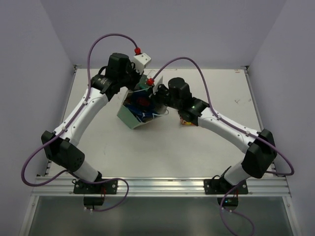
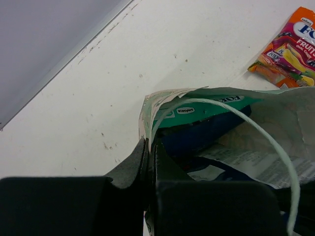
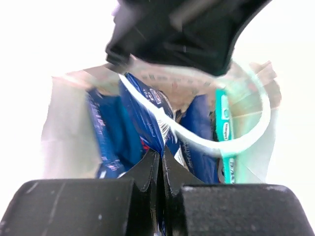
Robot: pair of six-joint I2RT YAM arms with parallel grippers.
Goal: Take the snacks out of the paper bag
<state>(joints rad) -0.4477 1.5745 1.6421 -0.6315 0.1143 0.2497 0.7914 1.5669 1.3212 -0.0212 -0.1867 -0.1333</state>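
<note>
The mint-green paper bag (image 1: 130, 118) leans tilted in the middle of the table, mouth up. My left gripper (image 2: 150, 145) is shut on the bag's cream rim (image 2: 147, 110) at its far side. Inside lie a teal snack packet (image 2: 206, 111) and blue ones (image 2: 204, 136). My right gripper (image 3: 161, 153) reaches into the bag mouth and is shut on the edge of a blue snack packet (image 3: 147, 118). More blue packets (image 3: 199, 128) and the teal packet (image 3: 224, 132) stand beside it. An orange-red-yellow packet (image 1: 187, 122) lies on the table right of the bag.
The bag's pale loop handle (image 3: 206, 142) arcs across the mouth just over the packets. The left gripper body (image 3: 187, 29) hangs above the far rim. White walls close in the table (image 1: 221, 142) at the back and sides.
</note>
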